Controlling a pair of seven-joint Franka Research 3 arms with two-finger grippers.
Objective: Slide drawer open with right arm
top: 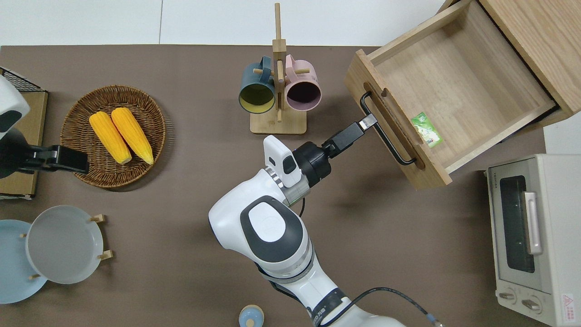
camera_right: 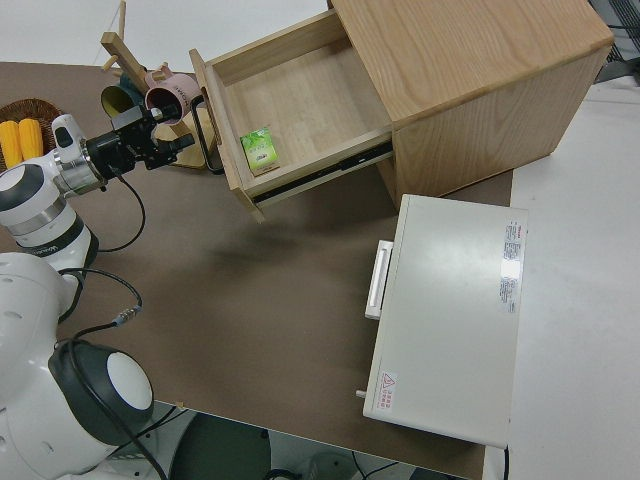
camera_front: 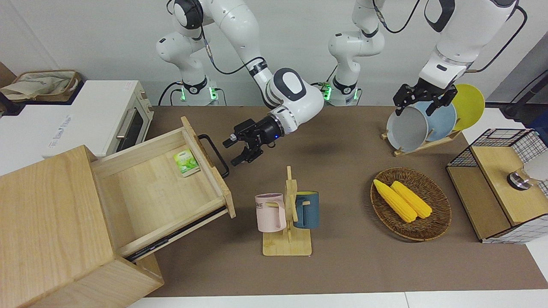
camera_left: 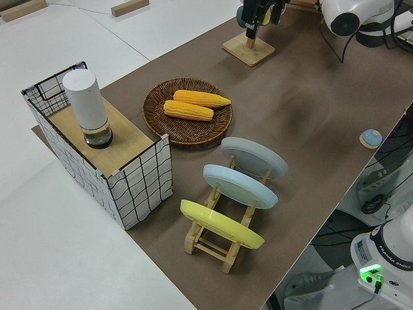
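The light-wood drawer (camera_front: 158, 192) stands pulled far out of the large wood cabinet (camera_front: 47, 222). Its black loop handle (camera_front: 216, 156) faces the middle of the table. A green packet (camera_front: 186, 162) lies inside, by the front panel. My right gripper (camera_front: 231, 152) is open and empty, just off the handle on the side toward the middle of the table. In the overhead view the right gripper (top: 368, 121) sits close against the handle (top: 386, 138). The right side view shows the gripper (camera_right: 180, 140) beside the drawer (camera_right: 300, 110). My left arm is parked.
A mug rack (camera_front: 287, 214) with a pink and a blue mug stands farther from the robots than the right gripper. A white toaster oven (camera_front: 107, 115) sits beside the cabinet. A corn basket (camera_front: 411, 205), plate rack (camera_front: 424, 124) and wire-mesh cabinet (camera_front: 501, 184) are toward the left arm's end.
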